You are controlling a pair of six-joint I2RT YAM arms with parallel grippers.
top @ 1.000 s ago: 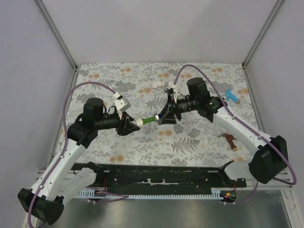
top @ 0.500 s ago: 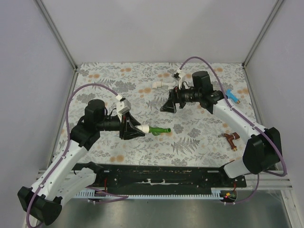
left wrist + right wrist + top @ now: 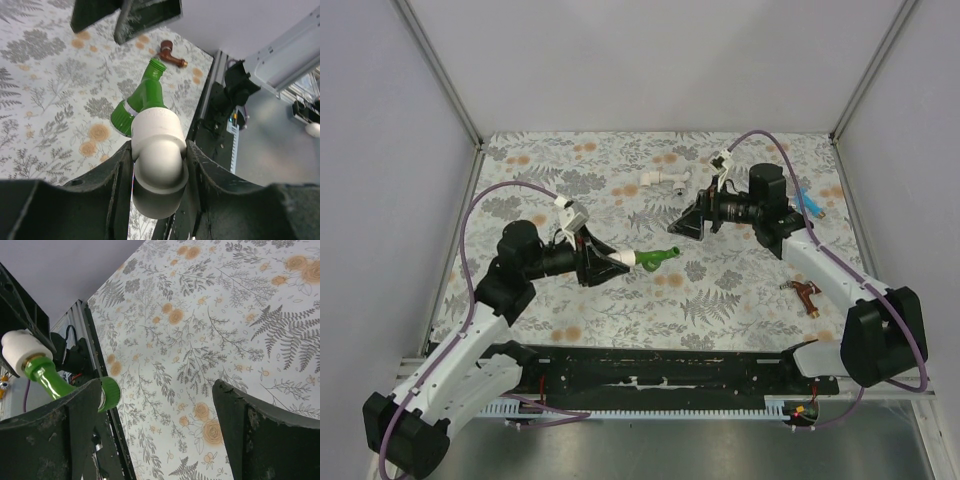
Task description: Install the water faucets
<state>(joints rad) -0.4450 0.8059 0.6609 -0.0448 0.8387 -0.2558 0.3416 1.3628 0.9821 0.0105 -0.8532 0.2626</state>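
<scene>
Right gripper [image 3: 683, 222]: jaws spread wide and empty, drawn back from bright green plastic faucet [image 3: 658, 259], now well apart from it. Left gripper [image 3: 610, 264]: clamped on short white elbow pipe fitting [image 3: 157, 145], green faucet projecting just ahead of fingertips. Judged seated in fitting, release suggesting this one done. Reddish-brown faucet [image 3: 806, 293] and blue faucet [image 3: 809, 203] loose beside right arm, not yet installed.

The black left pincer [image 3: 604, 266] held a white elbow fitting [image 3: 620, 262] joined to a bright green faucet [image 3: 659, 259]; below it lay pale cloth [image 3: 740, 290] patterned with grey ferns and orange flowers.
</scene>
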